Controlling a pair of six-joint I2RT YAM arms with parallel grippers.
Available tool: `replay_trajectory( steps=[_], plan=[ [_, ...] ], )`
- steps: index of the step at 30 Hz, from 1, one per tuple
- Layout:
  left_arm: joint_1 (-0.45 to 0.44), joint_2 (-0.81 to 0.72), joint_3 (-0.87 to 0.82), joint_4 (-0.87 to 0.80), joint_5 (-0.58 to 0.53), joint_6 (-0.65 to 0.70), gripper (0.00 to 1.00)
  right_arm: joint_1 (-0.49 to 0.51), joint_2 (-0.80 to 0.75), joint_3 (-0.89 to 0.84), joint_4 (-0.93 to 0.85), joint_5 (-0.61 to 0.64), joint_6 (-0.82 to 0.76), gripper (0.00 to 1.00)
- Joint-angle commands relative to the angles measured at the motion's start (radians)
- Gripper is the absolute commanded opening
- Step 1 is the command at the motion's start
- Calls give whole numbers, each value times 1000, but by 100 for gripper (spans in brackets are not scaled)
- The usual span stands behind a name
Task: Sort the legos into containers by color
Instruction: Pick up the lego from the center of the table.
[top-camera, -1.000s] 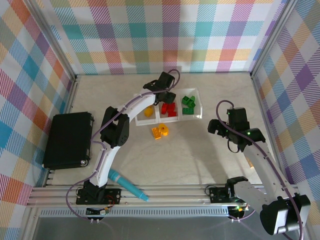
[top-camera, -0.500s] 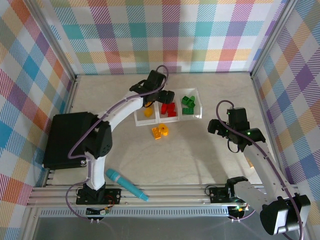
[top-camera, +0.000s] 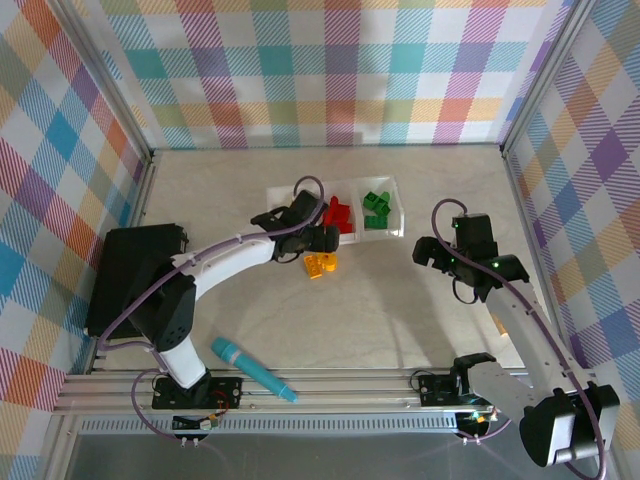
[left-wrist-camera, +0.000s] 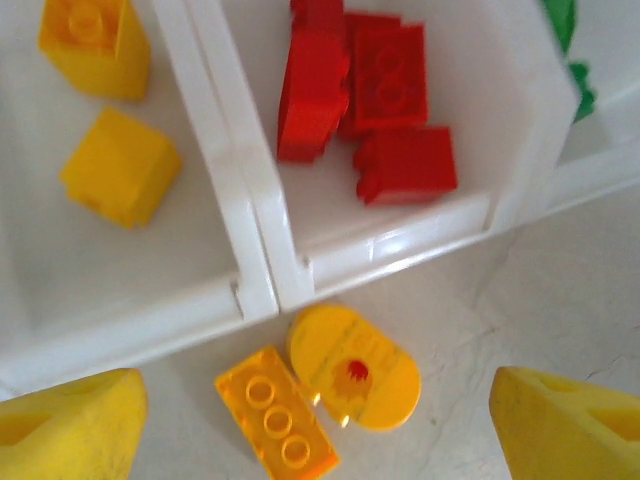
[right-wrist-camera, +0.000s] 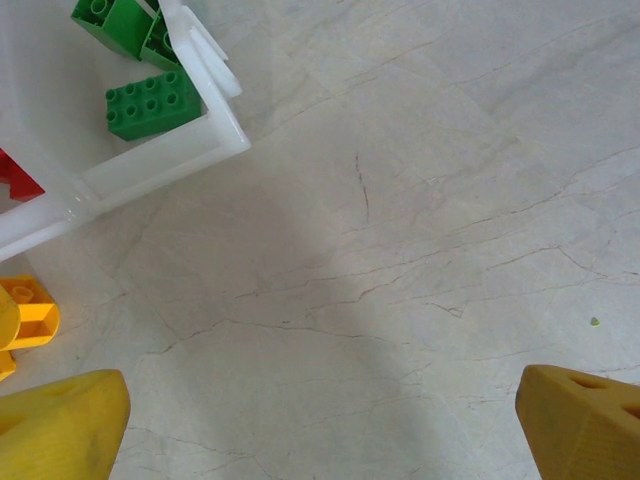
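Note:
My left gripper (top-camera: 314, 243) hangs open just in front of the clear tray (top-camera: 401, 222). Between its yellow fingertips (left-wrist-camera: 70, 430), on the table, lie an orange flat lego (left-wrist-camera: 275, 420) and a round yellow piece (left-wrist-camera: 355, 367), the latter at the tray's front rim (left-wrist-camera: 390, 255). Two yellow legos (left-wrist-camera: 120, 180) sit in the left compartment, red legos (left-wrist-camera: 370, 100) in the middle one, green legos (top-camera: 377, 208) in the right one. My right gripper (top-camera: 437, 252) stands open over bare table to the right of the tray, nothing between its fingers (right-wrist-camera: 60, 430). The tray corner (right-wrist-camera: 160, 165) and green legos (right-wrist-camera: 150, 100) lie far left of it.
A large black box (top-camera: 135, 280) rests at the left edge of the table. A teal pen-like cylinder (top-camera: 252, 368) lies near the front rail. Plaid walls close in the back and both sides.
My left gripper has drawn back from over the tray to the loose yellow pieces in front of it, and its jaws have widened. The right arm has not moved.

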Motion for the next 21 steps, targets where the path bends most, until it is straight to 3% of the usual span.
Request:
replay_trajectory(
  steps=[1,9,21],
  plan=[
    [-16,-39,-34,-28,-51,-192,87,-8,1,-17,27,-34,23,99],
    [-115,63,-8,-27,-109,-462,83,-8,-29,-35,24,-35,20,99],
    [-159,187,63,-48,-205,-600,79,-8,-69,-55,2,-29,-4,99]
  ],
)
